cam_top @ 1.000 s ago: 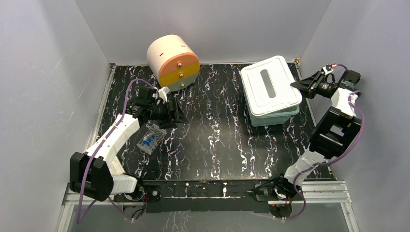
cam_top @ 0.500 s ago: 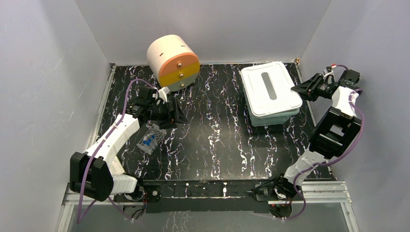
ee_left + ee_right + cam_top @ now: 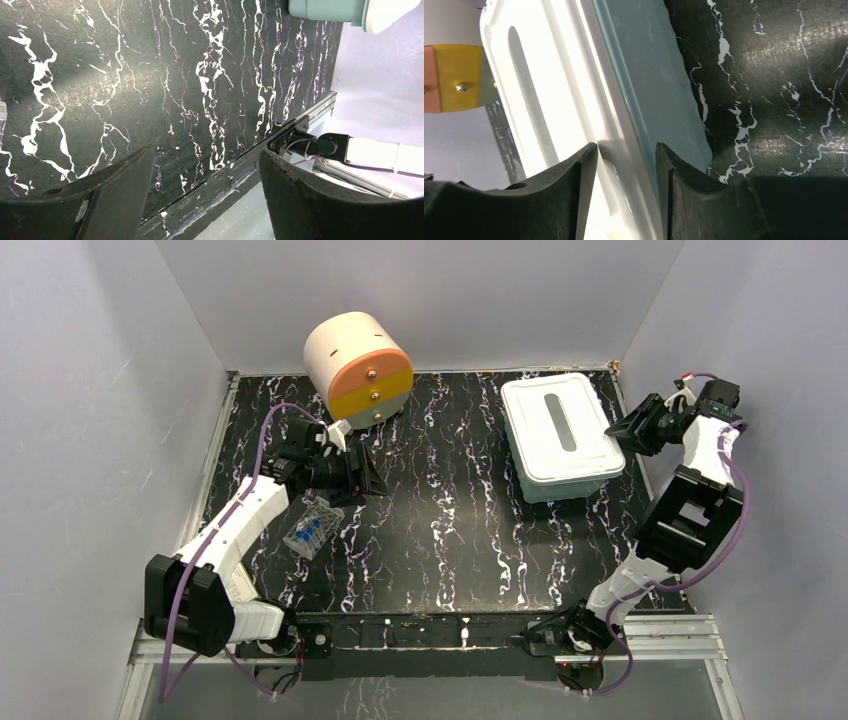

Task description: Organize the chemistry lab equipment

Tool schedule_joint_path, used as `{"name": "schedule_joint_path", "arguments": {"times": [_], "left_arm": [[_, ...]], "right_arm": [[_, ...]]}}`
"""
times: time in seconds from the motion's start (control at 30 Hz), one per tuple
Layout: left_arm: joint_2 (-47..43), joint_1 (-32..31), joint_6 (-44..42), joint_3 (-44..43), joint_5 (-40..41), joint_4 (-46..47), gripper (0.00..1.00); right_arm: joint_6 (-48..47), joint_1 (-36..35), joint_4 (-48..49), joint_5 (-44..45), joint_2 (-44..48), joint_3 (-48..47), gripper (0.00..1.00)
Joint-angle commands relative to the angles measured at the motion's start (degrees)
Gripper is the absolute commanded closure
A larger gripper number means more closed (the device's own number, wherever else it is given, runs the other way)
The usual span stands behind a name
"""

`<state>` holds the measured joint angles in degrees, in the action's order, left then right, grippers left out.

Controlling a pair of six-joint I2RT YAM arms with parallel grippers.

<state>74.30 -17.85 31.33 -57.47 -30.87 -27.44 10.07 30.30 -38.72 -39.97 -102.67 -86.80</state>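
Observation:
A clear tube rack (image 3: 311,529) with small blue-capped test tubes lies on the black marbled table, left of centre. My left gripper (image 3: 368,478) hovers just beyond it, open, with nothing between its fingers; the left wrist view shows only bare table through the gap (image 3: 206,152). My right gripper (image 3: 625,428) is at the right edge of the white lid (image 3: 560,425) on the teal bin (image 3: 565,485). Its jaws (image 3: 626,146) stand open, one on each side of the lid's rim (image 3: 549,90), with slight gaps. The other lab equipment is out of view.
A cream, orange and yellow drum-shaped drawer unit (image 3: 358,368) stands at the back left, also seen in the right wrist view (image 3: 454,75). The bin's teal wall (image 3: 659,90) drops to the table beside the right fingers. Grey walls enclose three sides.
The lid has come down from a raised, skewed position to lie flat on the bin. My right gripper has lowered with it and its jaws have widened. The left arm is still.

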Motion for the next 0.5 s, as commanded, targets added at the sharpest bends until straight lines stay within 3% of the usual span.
{"name": "schedule_joint_path", "arguments": {"times": [0.0,0.27,0.47], "left_arm": [[-1.79,0.18,-0.13,-0.07,-1.56,-1.24,0.25],[-1.71,0.19,-0.22,-0.18,-1.55,-1.28,0.25],[-1.79,0.18,-0.22,0.30,-1.30,-1.13,0.25]], "right_arm": [[-1.80,-0.50,1.88,6.06,4.58,-2.63,0.45],[-2.99,-1.92,2.79,10.88,5.79,-1.33,0.36],[-4.04,-2.95,2.68,10.94,5.47,1.06,0.36]]}}
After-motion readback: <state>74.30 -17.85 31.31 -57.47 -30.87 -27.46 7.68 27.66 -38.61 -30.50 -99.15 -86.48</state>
